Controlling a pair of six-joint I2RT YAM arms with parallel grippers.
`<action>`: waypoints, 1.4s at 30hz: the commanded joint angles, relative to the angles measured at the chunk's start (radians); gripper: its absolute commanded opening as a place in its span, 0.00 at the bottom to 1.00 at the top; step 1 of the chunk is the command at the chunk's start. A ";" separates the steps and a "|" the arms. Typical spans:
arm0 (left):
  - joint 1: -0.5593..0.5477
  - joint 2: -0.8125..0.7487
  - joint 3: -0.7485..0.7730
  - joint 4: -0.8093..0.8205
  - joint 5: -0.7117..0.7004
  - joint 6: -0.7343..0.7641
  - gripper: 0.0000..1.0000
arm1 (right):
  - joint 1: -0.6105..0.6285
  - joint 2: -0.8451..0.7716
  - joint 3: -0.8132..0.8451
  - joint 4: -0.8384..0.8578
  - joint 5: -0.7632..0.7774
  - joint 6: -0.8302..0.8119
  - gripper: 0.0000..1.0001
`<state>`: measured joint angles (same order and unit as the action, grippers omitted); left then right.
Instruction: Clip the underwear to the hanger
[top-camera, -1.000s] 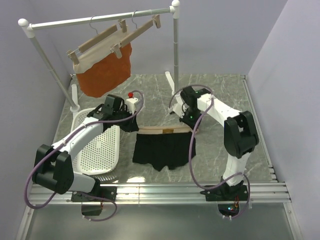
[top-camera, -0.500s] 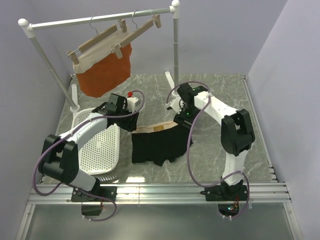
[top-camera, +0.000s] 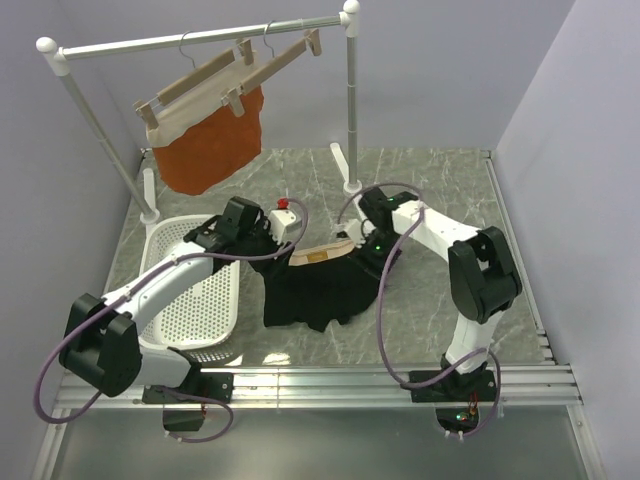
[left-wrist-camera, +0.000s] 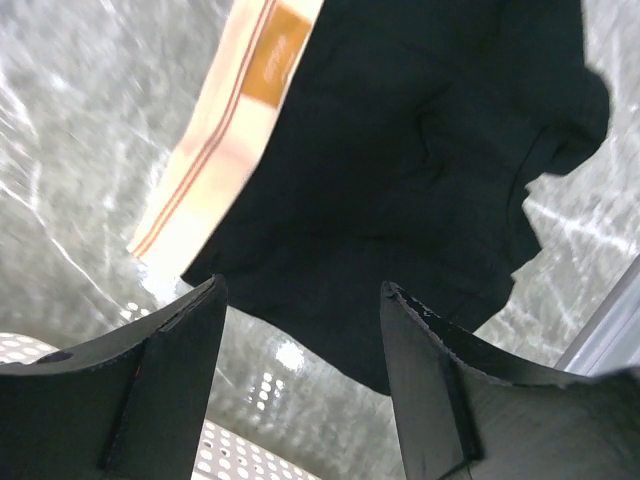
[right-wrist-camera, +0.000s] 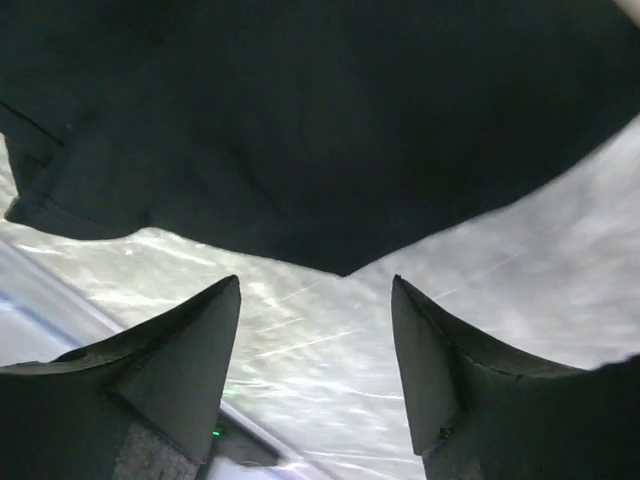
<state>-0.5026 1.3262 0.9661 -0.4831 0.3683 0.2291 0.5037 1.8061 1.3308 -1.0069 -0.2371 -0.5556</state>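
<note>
Two robot arms reach over a grey marbled worktop (top-camera: 450, 190). The left tool (top-camera: 258, 234) has its jaws standing wide with nothing between them, and the right tool (top-camera: 366, 246) is spread just as wide and also empty. The underwear (top-camera: 318, 290) – black shorts with a tan waistband (top-camera: 325, 254) – lies crumpled on the worktop between the two tools, and its upper edge reaches close to both. In the left wrist view, the black fabric (left-wrist-camera: 400, 150) and striped waistband (left-wrist-camera: 240, 130) lie just beyond the open left tool (left-wrist-camera: 300, 290). In the right wrist view, dark cloth (right-wrist-camera: 300, 120) fills the space ahead of the right tool (right-wrist-camera: 315, 282). A white perforated basket (top-camera: 195, 300) sits beside the left tool, on its outer side. The hanger (top-camera: 285, 58) – a pale wooden bar with clips – hangs on a white rail (top-camera: 120, 44) well beyond both tools, next to a rust-orange garment (top-camera: 210, 140) on its own hanger.
</note>
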 joint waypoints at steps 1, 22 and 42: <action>0.004 -0.002 -0.032 -0.003 0.038 0.036 0.68 | -0.099 -0.050 -0.053 0.031 -0.115 0.112 0.70; -0.103 -0.022 -0.064 0.179 0.300 0.153 0.66 | -0.367 -0.027 -0.288 0.188 -0.629 0.342 0.82; -0.355 0.145 0.043 0.273 0.102 0.259 0.55 | -0.367 -0.096 -0.217 0.091 -0.797 0.404 0.00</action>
<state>-0.9298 1.4876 0.9012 -0.1680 0.4255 0.5636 0.1341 1.7851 1.0657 -0.8383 -0.9955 -0.1471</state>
